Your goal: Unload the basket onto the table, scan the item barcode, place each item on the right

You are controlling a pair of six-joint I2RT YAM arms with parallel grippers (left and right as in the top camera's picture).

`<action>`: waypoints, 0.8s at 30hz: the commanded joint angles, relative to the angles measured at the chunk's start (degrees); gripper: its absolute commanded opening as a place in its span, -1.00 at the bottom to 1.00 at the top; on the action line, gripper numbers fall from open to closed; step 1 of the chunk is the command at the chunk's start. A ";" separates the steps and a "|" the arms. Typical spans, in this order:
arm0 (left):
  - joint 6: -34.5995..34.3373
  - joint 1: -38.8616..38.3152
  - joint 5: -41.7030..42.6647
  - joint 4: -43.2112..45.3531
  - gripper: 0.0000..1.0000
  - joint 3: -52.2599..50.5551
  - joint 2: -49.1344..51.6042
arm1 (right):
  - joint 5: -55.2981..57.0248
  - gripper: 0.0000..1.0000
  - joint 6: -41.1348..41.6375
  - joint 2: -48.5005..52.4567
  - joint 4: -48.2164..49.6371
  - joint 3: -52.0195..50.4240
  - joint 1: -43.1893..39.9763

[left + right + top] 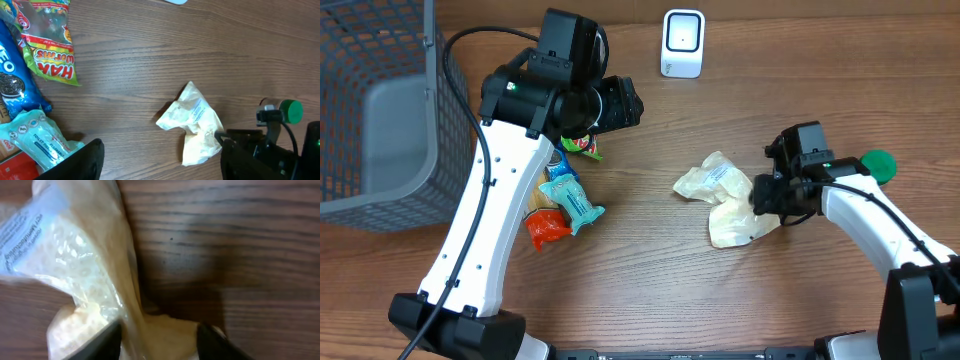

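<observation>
The item, a crumpled pale cream plastic bag (725,195) with a white printed label, lies on the wood table right of centre. My right gripper (770,195) is at its right edge. In the right wrist view the two dark fingers stand either side of a fold of the bag (90,270), which fills the gap at the right gripper (157,340), and it is closing on the bag. My left gripper (618,103) hovers high over the back left. Its fingers (92,155) are spread wide with table and part of the bag between them, far below. A white scanner (682,43) stands at the back centre.
A grey wire basket (360,60) sits at the far left. Beside the left arm lies a snack pile: a worms candy bag (50,40), a blue cookie pack (15,85), a teal wipes pack (572,200) and a red pack (548,228). A small jar with a green lid (878,163) is by the right arm.
</observation>
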 commanded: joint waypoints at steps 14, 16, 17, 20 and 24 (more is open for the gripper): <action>0.44 -0.13 -1.03 0.72 0.43 0.11 0.33 | 5.70 -0.93 5.64 -0.44 -14.60 15.87 1.66; 0.44 -0.11 -1.03 0.98 0.43 0.11 0.33 | 13.97 -0.92 9.46 -0.52 -16.90 19.12 4.22; 0.44 -0.11 -1.09 1.14 0.43 0.11 0.33 | 18.93 -0.92 11.28 -0.52 -17.86 20.31 5.95; 0.42 -0.11 -2.25 1.29 0.45 0.11 0.33 | 35.93 -0.92 17.38 -0.52 -19.56 21.57 13.16; 0.44 -0.09 -3.72 1.25 0.50 0.11 0.33 | 53.35 -0.92 23.10 -0.42 -20.76 20.76 24.33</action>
